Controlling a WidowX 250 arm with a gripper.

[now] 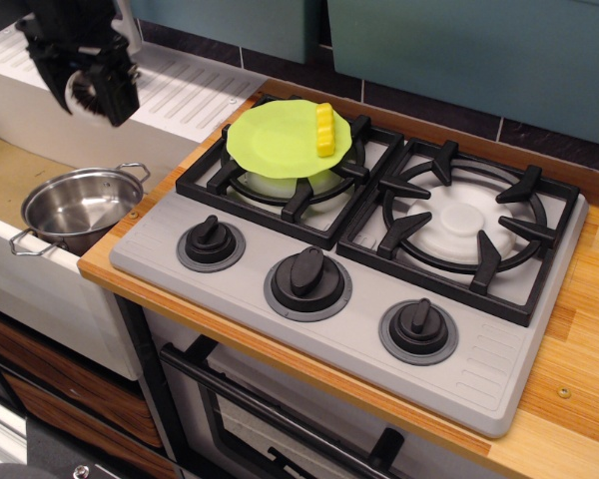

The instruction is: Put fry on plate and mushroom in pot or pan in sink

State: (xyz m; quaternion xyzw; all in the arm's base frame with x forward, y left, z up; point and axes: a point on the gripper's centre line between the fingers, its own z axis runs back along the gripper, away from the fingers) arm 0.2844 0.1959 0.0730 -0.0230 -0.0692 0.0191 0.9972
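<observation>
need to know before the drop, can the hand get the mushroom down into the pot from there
Probably yes. The hand holds the mushroom above the sink, and the pot sits open-topped and empty just below with nothing between.

The tool (pixel 90 92) is blurred, its arm cut off above.

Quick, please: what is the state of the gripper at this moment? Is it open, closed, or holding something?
Gripper: jaws closed on the mushroom, held in the air above the sink, up from the pot.
</observation>
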